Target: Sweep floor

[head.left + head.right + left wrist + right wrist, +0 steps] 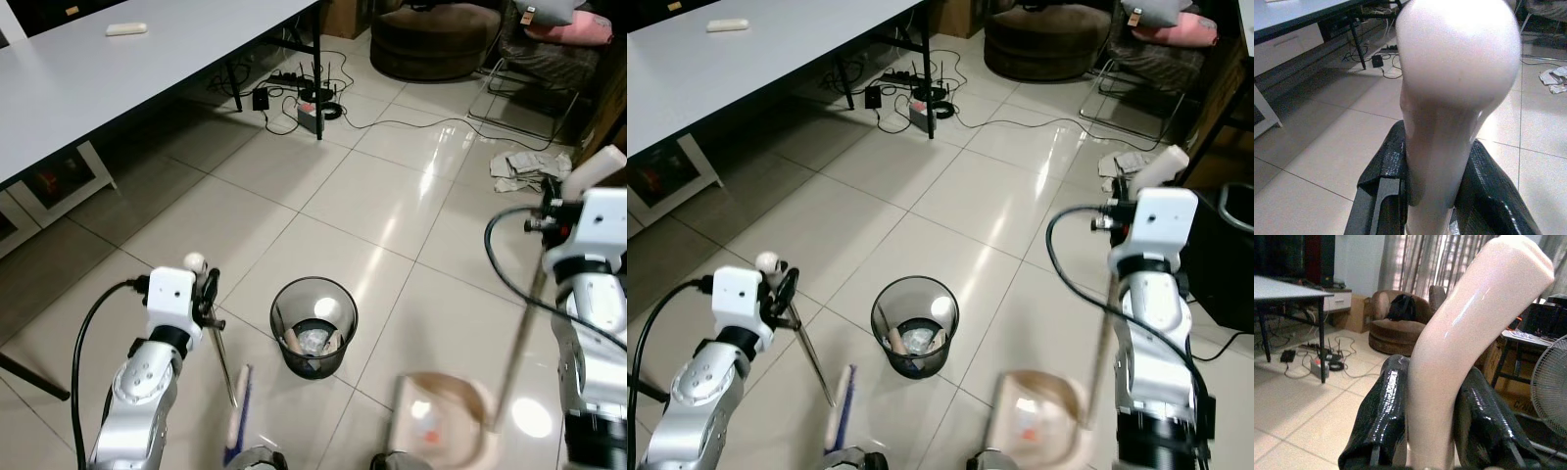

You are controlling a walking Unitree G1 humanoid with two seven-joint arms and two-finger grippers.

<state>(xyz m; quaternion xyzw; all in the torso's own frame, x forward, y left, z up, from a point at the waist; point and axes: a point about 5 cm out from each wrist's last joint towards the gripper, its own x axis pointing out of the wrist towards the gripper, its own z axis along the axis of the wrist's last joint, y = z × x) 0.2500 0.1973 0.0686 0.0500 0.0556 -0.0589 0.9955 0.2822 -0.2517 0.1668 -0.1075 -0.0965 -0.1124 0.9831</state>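
Right now the left gripper point(208, 294) is clamped on the broom point(235, 416), its head down by the bin point(313, 338); the right gripper point(1136, 201) grips the dustpan point(441, 416), which looks empty but for a sticker, so there's nothing to tip into the bin

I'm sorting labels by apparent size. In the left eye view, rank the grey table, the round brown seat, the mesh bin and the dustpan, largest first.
1. grey table, by far the widest.
2. round brown seat, though cut by the frame's top edge.
3 and 4. dustpan and mesh bin look close in size; the dustpan is blurred, so I won't rank them.
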